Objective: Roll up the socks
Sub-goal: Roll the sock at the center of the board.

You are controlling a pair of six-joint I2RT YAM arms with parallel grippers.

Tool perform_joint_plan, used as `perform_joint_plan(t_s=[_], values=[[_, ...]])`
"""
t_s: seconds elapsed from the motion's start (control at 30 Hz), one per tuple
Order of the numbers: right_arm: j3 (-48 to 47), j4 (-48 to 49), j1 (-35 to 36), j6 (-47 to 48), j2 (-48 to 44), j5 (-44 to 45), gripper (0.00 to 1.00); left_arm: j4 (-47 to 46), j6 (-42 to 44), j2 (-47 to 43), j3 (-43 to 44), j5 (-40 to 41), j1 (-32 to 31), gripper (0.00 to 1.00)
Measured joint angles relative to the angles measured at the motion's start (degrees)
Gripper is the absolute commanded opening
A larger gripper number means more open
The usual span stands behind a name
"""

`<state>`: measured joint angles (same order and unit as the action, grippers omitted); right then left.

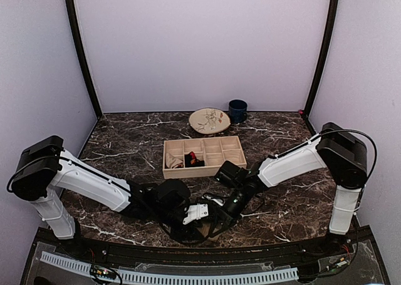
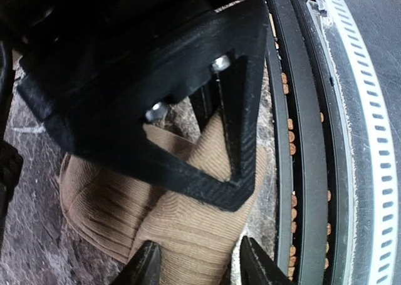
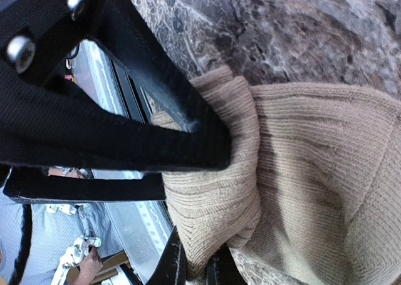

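The table [image 1: 125, 144] is a slab of dark brown marble run through with white veins, closed in by pale lilac walls [image 1: 200, 41] with a black post [image 1: 81, 53] rising at each back corner. Along the near edge lie a black strip and, below it, a white slotted cable duct [image 1: 169, 276]. At the back stand a round cream plate with a floral pattern [image 1: 209, 120] and, just to its right, a dark blue mug [image 1: 237, 111]. Mid-table sits a shallow pale wooden tray divided into compartments [image 1: 222, 153]. A bunched beige sock [image 1: 175, 161] fills its front left compartment and a black sock with red-orange marks [image 1: 194, 161] lies in the next one to the right. Both arms reach inward and meet low over the near centre of the table, where the plain tan ribbed sock [image 3: 301, 172] lies crumpled on the marble, close to the black edge strip. The right gripper [image 3: 195, 269] has its fingers drawn nearly together, pinching a folded edge of this sock. The left gripper [image 2: 203, 266] has its fingers about half apart with a ridge of the same sock filling the gap between them. Whether they press the fabric cannot be told.
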<state>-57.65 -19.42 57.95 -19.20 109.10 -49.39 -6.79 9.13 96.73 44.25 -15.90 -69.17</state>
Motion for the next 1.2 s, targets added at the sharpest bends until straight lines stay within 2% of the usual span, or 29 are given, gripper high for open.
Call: perform_joint_plan(t_s=[0.17, 0.5, 0.8, 1.2], values=[[1.03, 1.16, 0.0, -0.9, 0.0, -0.68, 0.02, -0.52, 0.76, 1.27, 0.74, 0.35, -0.04, 0.29], [4.09, 4.13, -0.26, -3.54, -1.57, -0.74, 0.21, -1.64, 0.94, 2.8, 1.57, -0.57, -0.24, 0.2], [8.48, 8.09, -0.44, -6.8, -5.22, 2.43, 0.27, -1.7, 0.5, 3.74, 2.56, -2.05, -0.28, 0.15], [14.34, 14.53, -2.91, -11.39, -8.96, 4.5, 0.29, -1.75, -1.9, 5.22, 4.17, -2.97, -0.26, 0.13]])
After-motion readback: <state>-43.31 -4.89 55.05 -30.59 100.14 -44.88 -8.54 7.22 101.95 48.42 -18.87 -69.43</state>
